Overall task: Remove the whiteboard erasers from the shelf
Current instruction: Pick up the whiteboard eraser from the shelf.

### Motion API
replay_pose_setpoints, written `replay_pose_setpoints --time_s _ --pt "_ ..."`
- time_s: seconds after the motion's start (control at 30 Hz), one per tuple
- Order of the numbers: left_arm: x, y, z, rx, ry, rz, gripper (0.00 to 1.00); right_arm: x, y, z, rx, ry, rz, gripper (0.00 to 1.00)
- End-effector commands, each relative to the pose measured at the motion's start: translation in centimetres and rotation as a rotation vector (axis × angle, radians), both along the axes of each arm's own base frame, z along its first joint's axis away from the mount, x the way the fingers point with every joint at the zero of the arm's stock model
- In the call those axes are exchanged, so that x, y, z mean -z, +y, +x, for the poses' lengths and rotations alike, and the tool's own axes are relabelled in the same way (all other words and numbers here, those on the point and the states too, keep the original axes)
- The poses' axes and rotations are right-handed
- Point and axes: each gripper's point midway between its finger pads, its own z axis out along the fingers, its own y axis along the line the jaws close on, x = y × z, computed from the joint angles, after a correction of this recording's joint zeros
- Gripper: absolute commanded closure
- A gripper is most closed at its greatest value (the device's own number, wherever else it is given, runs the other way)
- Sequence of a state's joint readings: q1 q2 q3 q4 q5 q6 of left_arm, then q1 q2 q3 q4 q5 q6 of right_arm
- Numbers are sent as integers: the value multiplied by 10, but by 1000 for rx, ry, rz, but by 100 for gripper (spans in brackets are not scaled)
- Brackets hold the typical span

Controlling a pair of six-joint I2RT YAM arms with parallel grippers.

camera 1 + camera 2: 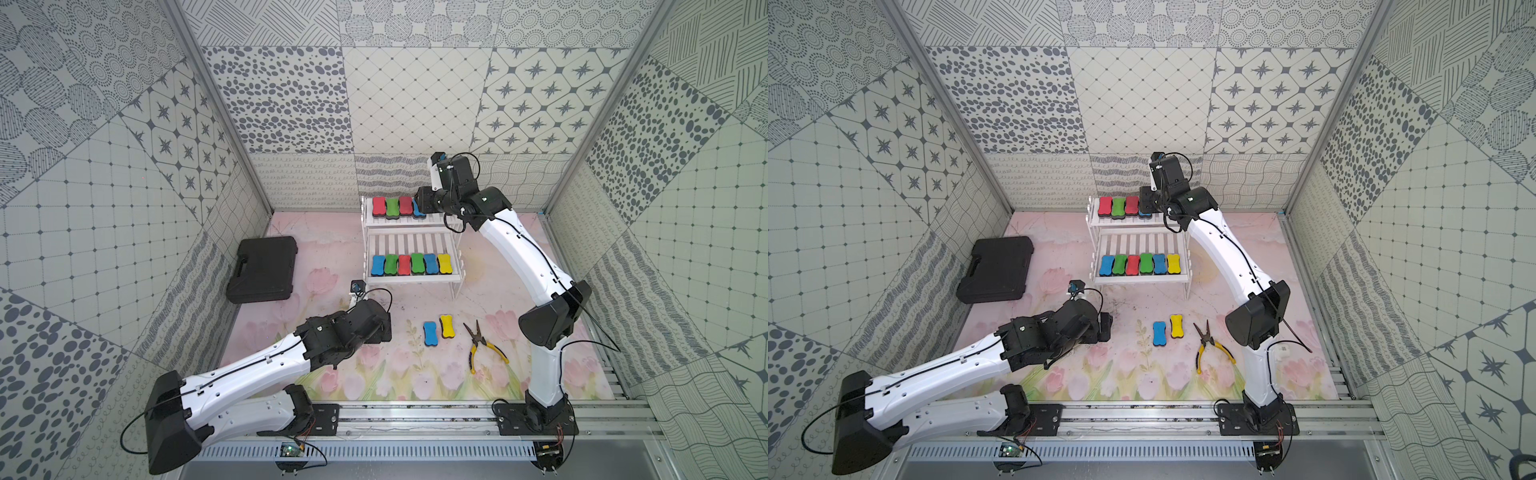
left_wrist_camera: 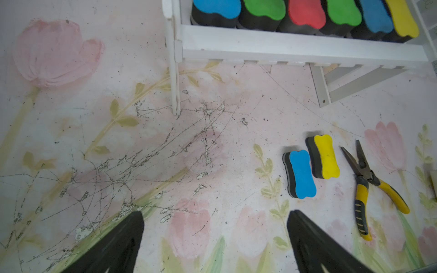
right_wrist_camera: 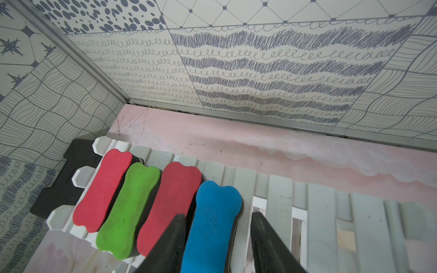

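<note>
— Blue and yellow: two whiteboard erasers were found off the shelf. The loose blue eraser and the loose yellow eraser lay close beside each other on the worktop, coloured tops up, near the pliers.

— And the count on the rack?

— Ten. The lower row held six, packed side by side near the front rail. The upper tier held four: a red eraser, a green eraser, a second red eraser and the upper blue eraser at the row's open end.

— State of the grippers?

— The right gripper stood about half open astride the upper blue eraser. One finger sat in the seam against the second red eraser; beside the other, a strip of white slat showed. In my judgement no grip was yet made. The left gripper hung wide open and empty over bare worktop, near the two loose erasers.

— Assessment?

— Early stage: two of twelve cleared. The third removal appeared to be in hand, needing the jaws closed and a lift clear of the neighbour. The lower row was yet to be started.
</note>
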State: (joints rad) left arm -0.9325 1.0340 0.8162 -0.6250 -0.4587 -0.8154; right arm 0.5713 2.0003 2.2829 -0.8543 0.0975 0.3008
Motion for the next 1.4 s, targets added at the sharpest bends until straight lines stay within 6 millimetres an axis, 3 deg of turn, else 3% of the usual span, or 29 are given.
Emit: replay_pose_setpoints --time_s 0.0,0.3,1.03,1.17,1.37 --pt "-2 14 0 -38 -7 39 0 -4 6 0 -19 -13 -11 50" --pt "-1 18 1 -52 -5 37 0 7 13 -2 -39 9 -37 50" --pt "-8 23 1 -65 -20 26 1 29 -7 2 40 41 -150 52" --pt "-19 32 3 -114 -46 33 0 33 -6 2 35 52 -150 51" --pt "-41 64 5 -287 -98 64 0 41 -4 2 32 75 -157 53"
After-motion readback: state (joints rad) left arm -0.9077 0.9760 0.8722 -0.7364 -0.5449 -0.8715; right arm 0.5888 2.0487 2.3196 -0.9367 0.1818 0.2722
